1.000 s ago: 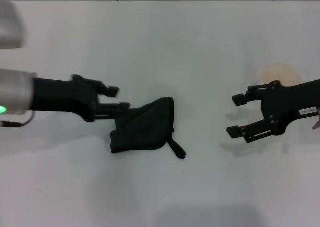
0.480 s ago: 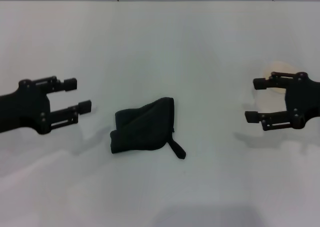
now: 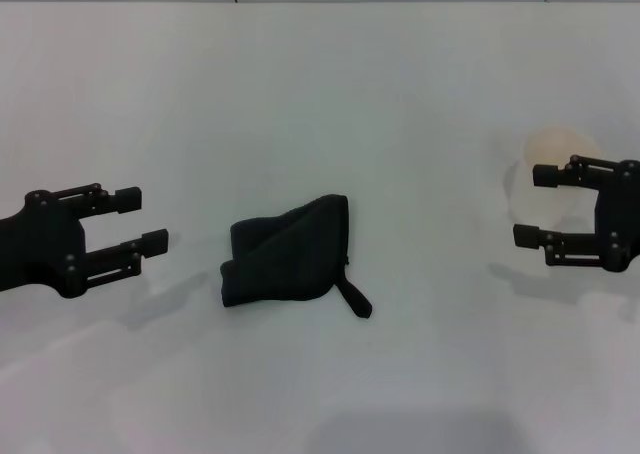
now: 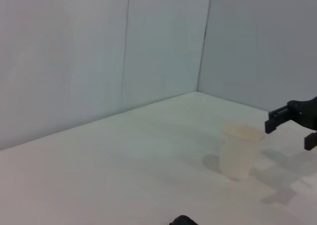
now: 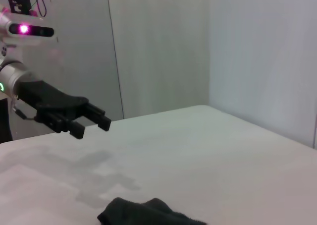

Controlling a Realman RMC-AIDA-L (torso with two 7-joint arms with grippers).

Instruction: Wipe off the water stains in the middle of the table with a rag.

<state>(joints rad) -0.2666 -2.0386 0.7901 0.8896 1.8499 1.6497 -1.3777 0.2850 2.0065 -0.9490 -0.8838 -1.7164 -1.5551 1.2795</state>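
The rag (image 3: 288, 251) lay crumpled on the white tabletop (image 3: 330, 84), roughly midway between the two arms in the head view, with its short strap-like tab (image 3: 354, 298) trailing from the corner nearer the robot on the right-hand side. Nothing touched it. A dark edge of the same cloth showed low in the right wrist view (image 5: 143, 212) and only a sliver of it in the left wrist view (image 4: 183, 220).

The left claw (image 3: 140, 221) hovered to the rag's left, well apart from it, fingers partly open and parallel, pointed toward the cloth — it held nothing. The right wrist view confirmed this: the left claw (image 5: 99, 120) stood above the tabletop with its shadow cast below it and a gap between the fingers.

The right claw (image 3: 535, 207) hovered near the right edge of the head view, spread wide and empty, fingers pointed inward toward the rag. A pale paper cup (image 3: 556, 149) stood upright just beyond it; in the left wrist view the cup (image 4: 238, 151) was seen beside the right claw (image 4: 292, 126), the two apart.

No orange-brown blot could be made out on the tabletop — whether the stain lay under the rag could not be told.
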